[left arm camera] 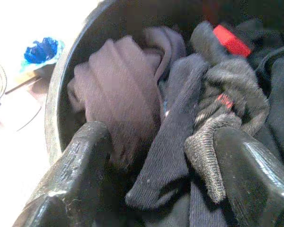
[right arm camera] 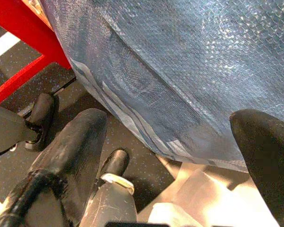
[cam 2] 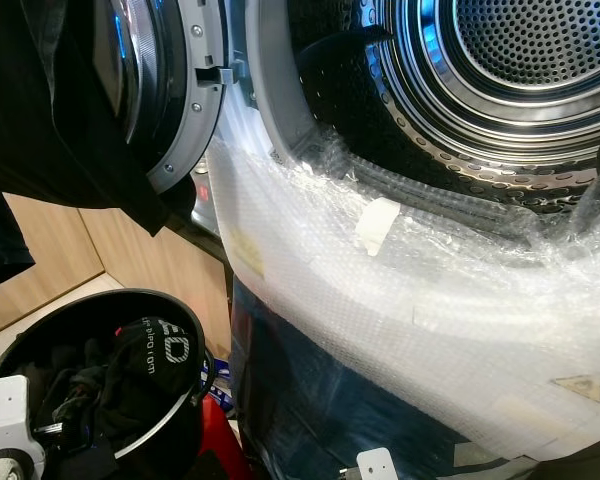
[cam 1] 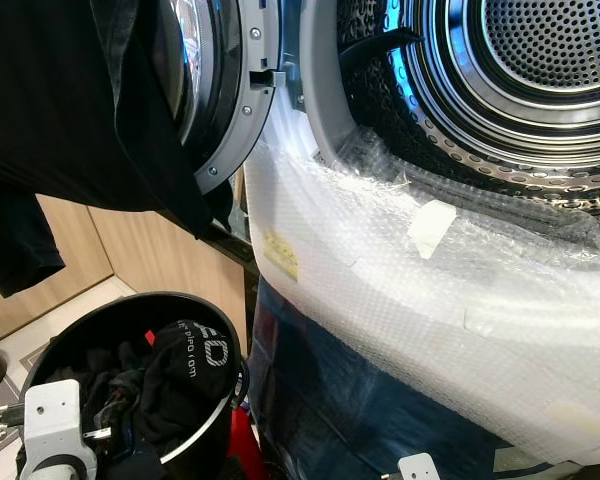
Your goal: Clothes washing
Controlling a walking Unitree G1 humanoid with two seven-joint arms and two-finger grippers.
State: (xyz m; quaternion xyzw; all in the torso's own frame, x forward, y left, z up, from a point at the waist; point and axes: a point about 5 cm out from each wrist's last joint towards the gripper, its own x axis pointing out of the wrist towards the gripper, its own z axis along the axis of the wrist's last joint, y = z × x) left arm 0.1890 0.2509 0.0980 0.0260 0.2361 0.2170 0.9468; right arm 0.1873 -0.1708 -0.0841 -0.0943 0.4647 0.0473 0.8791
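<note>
Dark, crumpled clothes (left arm camera: 180,137), socks among them, fill the round black basket (cam 1: 205,425) at seven o'clock of the washer drum (cam 1: 520,90). The left end effector (left arm camera: 161,165), fingers spread, sits among them.

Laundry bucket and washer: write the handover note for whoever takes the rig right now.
Left gripper: open, down in the black bucket, fingers either side of dark socks; nothing gripped yet.
Right gripper: open, idle, low beside the bubble wrap covering the washer front.
Washer door open, black garment hanging by it; drum looks empty apart from a dark piece at its rim.
Left to do: grasp clothes, load drum.
</note>
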